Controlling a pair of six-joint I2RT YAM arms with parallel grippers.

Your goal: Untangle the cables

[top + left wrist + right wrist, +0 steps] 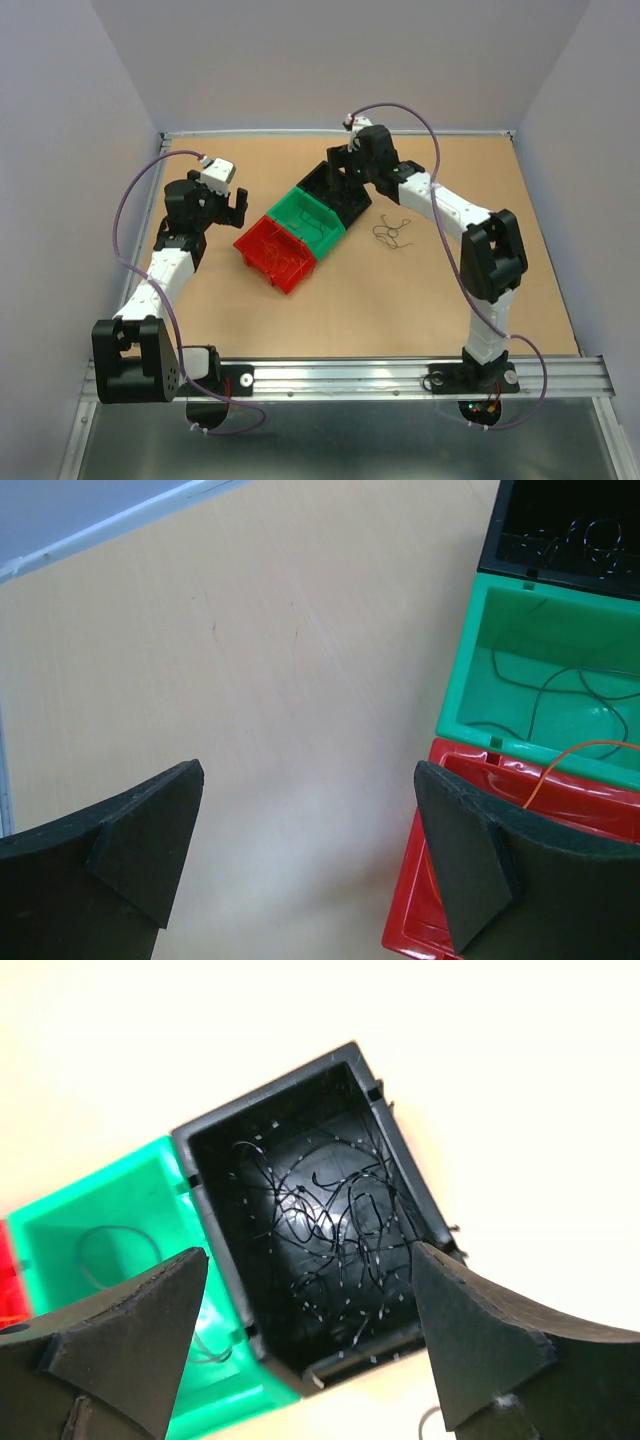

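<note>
Three bins sit in a diagonal row on the table (400, 310): a red bin (262, 268) nearest the left arm, a green bin (462, 670) in the middle, and a black bin (270, 1088) at the far end. Some of the cables already lie inside them: a mat of dark strands (340, 1230) on the floor of the black bin, a thin dark loop (560, 690) in the green one, and an orange strand (570, 760) curling over the red one. The right gripper (310, 1260) hangs directly above the black bin with its jaws spread wide and nothing between them. The left gripper (308, 770) is just as wide apart and also holds nothing; it hovers over bare table on the outer side of the red bin. What looks left to sort is a small loose clump (390, 233) of thin squiggly wire on the table just beside the black bin, on the side facing the right arm. From the right gripper it lies back toward that arm's base and a little outward, so the right arm is plainly the nearer one, while the left would have to reach across the whole row of bins. The clump is a tangle with no clear long axis, so the approach direction probably matters less than finding a loop that stands free of the rest.
</note>
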